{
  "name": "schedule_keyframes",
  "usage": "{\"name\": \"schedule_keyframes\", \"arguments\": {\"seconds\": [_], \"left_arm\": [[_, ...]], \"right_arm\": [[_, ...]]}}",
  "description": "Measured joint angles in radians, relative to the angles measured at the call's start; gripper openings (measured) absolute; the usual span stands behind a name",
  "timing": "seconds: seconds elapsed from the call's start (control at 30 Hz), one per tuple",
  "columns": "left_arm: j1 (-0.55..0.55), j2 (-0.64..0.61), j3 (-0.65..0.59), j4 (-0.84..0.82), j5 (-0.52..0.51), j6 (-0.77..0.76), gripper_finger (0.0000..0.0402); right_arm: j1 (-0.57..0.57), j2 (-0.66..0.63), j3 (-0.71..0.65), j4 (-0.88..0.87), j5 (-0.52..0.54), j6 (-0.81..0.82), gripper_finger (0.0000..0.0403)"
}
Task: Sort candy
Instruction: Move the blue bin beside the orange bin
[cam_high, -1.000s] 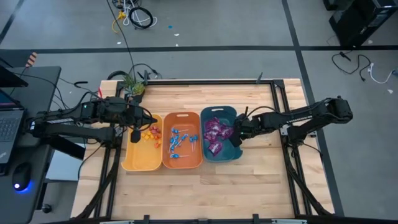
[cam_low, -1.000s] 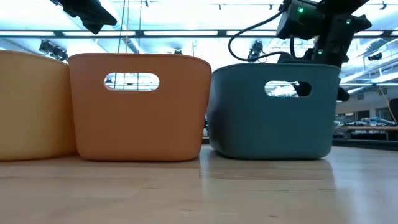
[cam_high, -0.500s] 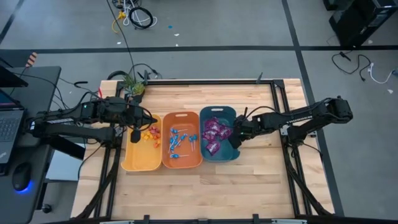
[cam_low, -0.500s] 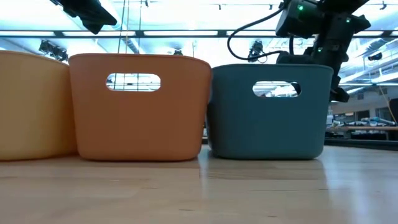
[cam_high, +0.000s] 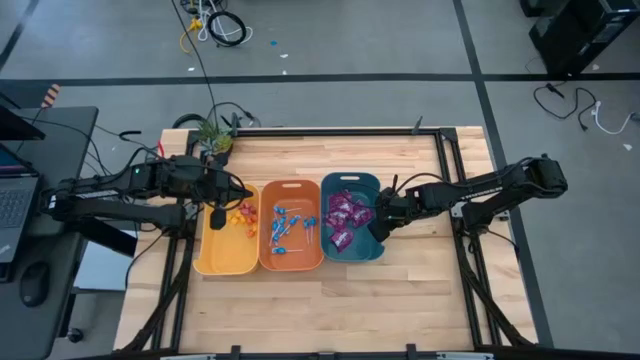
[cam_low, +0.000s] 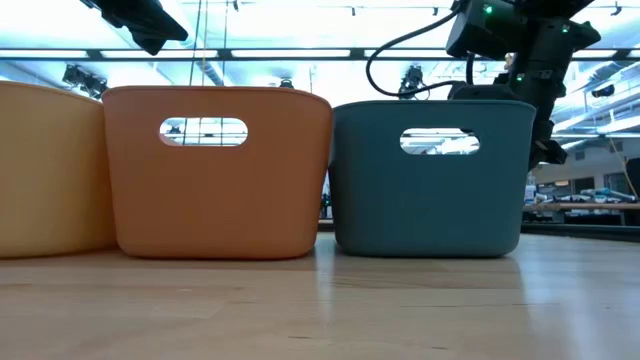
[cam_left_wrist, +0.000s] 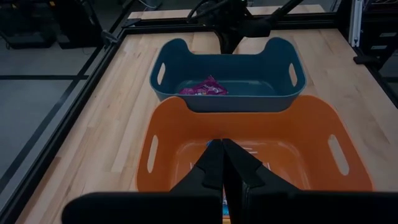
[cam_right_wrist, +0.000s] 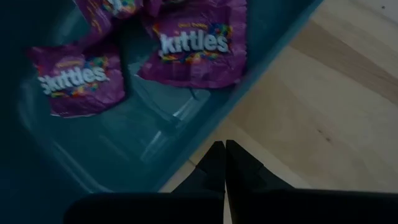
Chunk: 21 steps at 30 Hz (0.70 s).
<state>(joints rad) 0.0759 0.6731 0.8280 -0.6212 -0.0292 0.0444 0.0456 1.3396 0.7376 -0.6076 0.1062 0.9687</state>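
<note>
Purple packets (cam_high: 343, 214) lie beside right gripper (cam_high: 377, 226).

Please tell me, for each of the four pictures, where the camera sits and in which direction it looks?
High: above, looking straight down; both arms, three bins.
Low: table height, level; orange bin, teal bin, arms above.
Left wrist: on the left gripper, jaws shut, facing the orange and teal bins.
Right wrist: on the right gripper, jaws shut, at the teal bin's rim.
Shared: purple packets.

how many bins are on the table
3, side by side in a row: a yellow bin on the left arm's side, an orange bin in the middle, a teal bin on the right arm's side.
</note>
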Motion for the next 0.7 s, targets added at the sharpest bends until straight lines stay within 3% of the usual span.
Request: {"name": "schedule_keyframes", "arguments": {"seconds": [0.43, 0.7], "left_arm": [[0.0, 0.0, 0.0, -0.017, 0.0, -0.027, 0.0001], [0.0, 0.0, 0.0, -0.211, 0.007, -0.126, 0.0001]], "right_arm": [[0.0, -0.004, 0.0, -0.195, 0.105, 0.027, 0.0], [0.005, -0.059, 0.0, -0.171, 0.183, 0.009, 0.0]]}}
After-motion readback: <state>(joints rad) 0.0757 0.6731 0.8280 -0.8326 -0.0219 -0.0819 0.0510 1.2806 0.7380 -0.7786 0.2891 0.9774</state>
